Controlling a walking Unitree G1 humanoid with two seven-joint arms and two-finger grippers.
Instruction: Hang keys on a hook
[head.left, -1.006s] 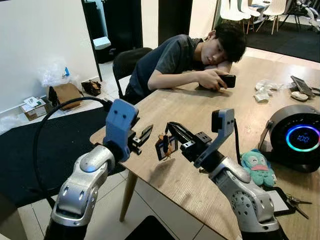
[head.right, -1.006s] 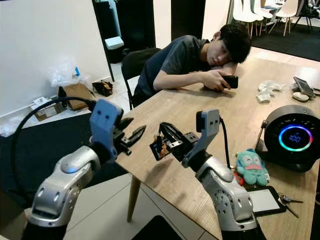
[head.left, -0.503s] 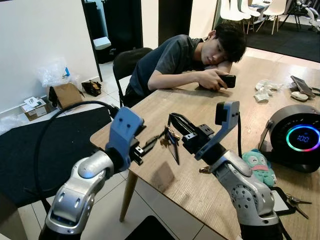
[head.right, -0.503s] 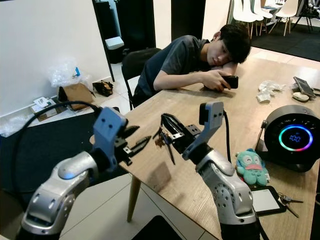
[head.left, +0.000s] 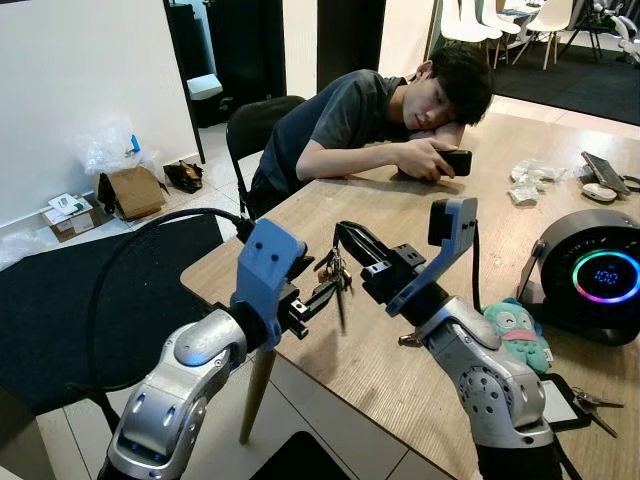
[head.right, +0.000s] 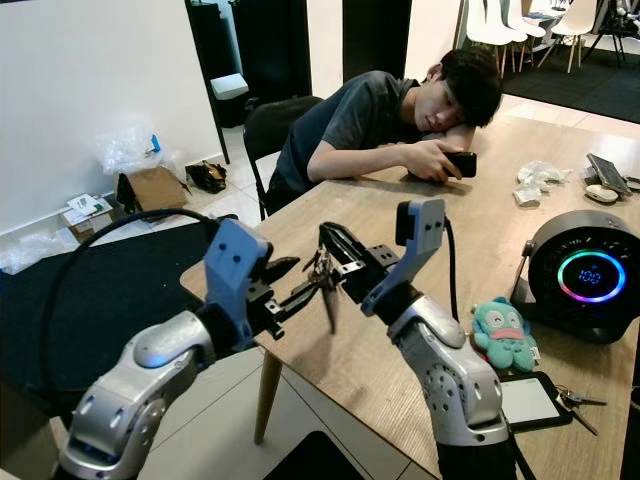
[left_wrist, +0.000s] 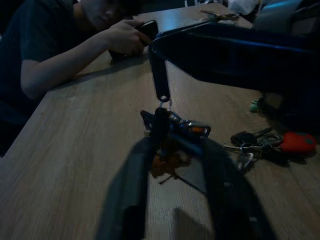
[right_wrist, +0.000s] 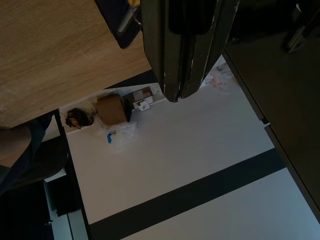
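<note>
The left gripper (head.left: 322, 296) is now right at the keys (head.left: 335, 268). One second ago it was off to the side, with a gap between it and the bunch. Half a second ago it was closer. Now its black fingers (left_wrist: 131, 200) are spread apart, one on each side of the hanging bunch, and they are not squeezing it.

The right gripper (head.left: 345, 238) is a little farther out, over the wooden worktop (head.left: 400, 210). Its fingers (right_wrist: 180, 55) are pressed tight together. The keys hang down from them on a small black strap (left_wrist: 160, 80). One second ago the bunch sat up close to these fingers. Now it dangles lower and looks thin from the side.

I think this is a hand-over, with the left gripper about to take the keys from the right one. That step is not done yet. No hook can be seen, so hanging the keys is still far off.

Another bunch of keys with a red tag (left_wrist: 280, 145) lies flat on the worktop. Past it sit a teal plush toy (head.left: 515, 335) and a round black speaker (head.left: 590, 275). At the far end a person (head.left: 360, 125) rests on the worktop, holding a phone (head.left: 455, 160).
</note>
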